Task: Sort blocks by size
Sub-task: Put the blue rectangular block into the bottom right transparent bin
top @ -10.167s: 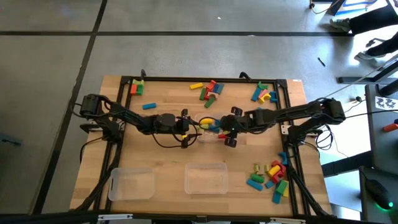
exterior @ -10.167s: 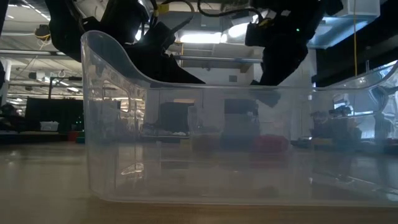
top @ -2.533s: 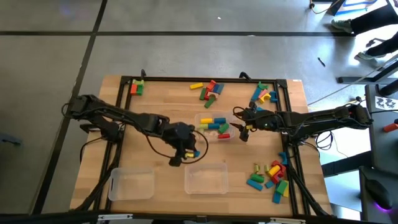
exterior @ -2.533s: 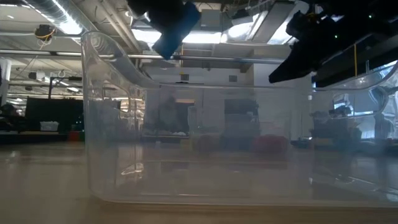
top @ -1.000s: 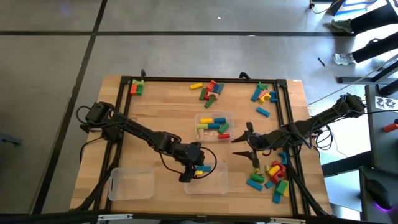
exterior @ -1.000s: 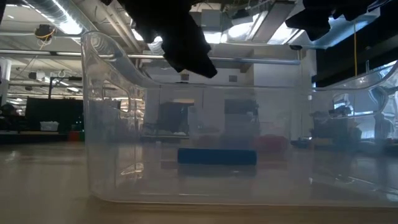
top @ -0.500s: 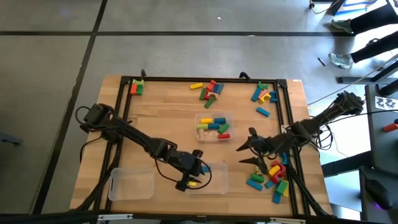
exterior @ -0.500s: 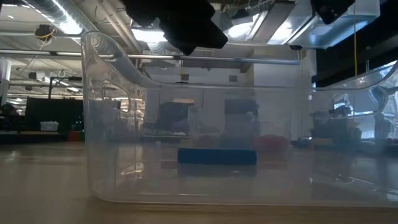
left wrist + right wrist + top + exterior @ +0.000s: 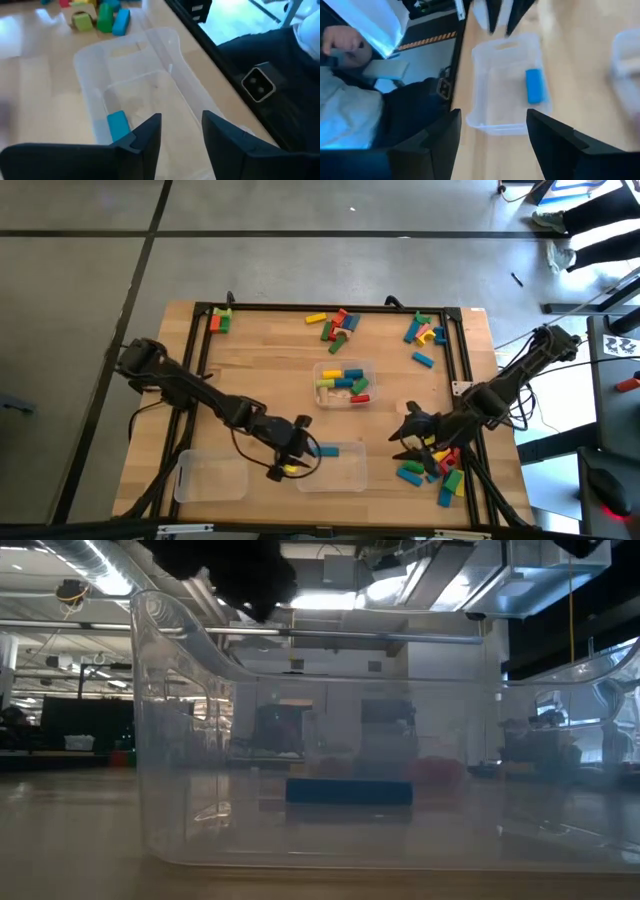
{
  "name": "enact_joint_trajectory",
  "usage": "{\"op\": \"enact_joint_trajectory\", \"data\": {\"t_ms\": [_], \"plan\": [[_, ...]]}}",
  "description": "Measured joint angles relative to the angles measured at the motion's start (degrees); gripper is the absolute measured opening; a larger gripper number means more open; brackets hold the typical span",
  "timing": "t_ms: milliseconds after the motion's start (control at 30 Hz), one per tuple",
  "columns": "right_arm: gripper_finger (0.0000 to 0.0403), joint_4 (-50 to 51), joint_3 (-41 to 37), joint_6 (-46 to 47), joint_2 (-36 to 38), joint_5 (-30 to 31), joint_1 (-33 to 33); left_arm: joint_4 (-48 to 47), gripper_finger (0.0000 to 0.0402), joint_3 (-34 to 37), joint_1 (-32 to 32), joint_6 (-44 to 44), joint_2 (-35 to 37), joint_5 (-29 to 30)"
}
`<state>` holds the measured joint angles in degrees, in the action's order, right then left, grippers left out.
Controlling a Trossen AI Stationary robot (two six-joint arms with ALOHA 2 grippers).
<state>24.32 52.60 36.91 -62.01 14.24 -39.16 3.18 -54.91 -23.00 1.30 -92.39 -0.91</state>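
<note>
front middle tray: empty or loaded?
Loaded, barely. One blue block lies flat on the floor of the tray; the low view shows it alone in there. No fingers touch it.

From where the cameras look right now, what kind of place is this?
Probably a robotics lab or workshop hall: a wooden table framed by black rails stands on bare concrete floor, and the low view shows ceiling ducts and strip lights.
</note>
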Motion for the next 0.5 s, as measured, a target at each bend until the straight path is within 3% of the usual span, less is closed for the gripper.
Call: {"op": "enact_joint_trajectory", "data": {"t_ms": [200, 500], "plan": [[0.0227, 0.1, 0.0, 7.5, -4.4, -1.0, -3.0, 6.9, 0.0134, 6.3, 0.1, -1.9, 5.2, 3.0], [0.0227, -0.1, 0.0, 16.6, -13.3, -2.8, -7.5, 15.9, 0.0135, 10.5, 0.5, -2.6, 5.8, 3.1]]}}
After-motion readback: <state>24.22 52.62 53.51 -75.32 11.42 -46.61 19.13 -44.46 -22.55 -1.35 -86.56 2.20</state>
